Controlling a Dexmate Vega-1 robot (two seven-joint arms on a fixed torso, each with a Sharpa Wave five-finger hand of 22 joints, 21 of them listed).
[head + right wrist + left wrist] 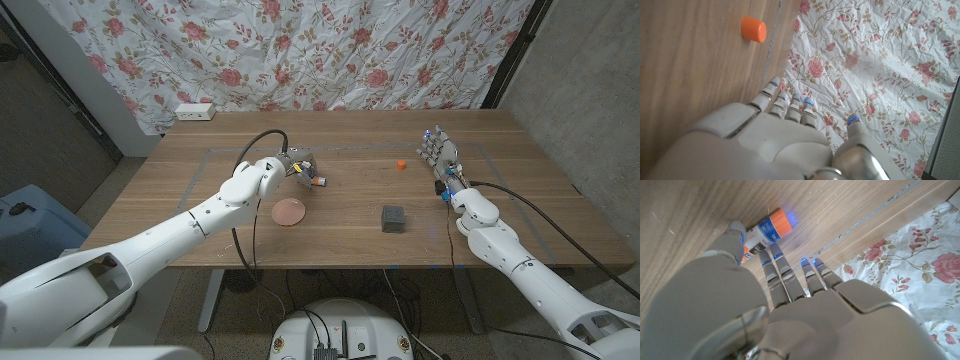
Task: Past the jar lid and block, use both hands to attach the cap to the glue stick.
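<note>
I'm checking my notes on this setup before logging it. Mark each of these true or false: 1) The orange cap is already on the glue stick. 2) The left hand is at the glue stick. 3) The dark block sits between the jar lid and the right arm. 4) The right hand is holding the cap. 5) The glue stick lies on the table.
1) False. The orange cap lies alone on the table, apart from the glue stick.
2) True. The left hand is right at the stick; whether it grips it is unclear.
3) True. The dark block lies between the jar lid and the right arm.
4) False. The right hand holds nothing; the cap lies beside it.
5) True.
</note>
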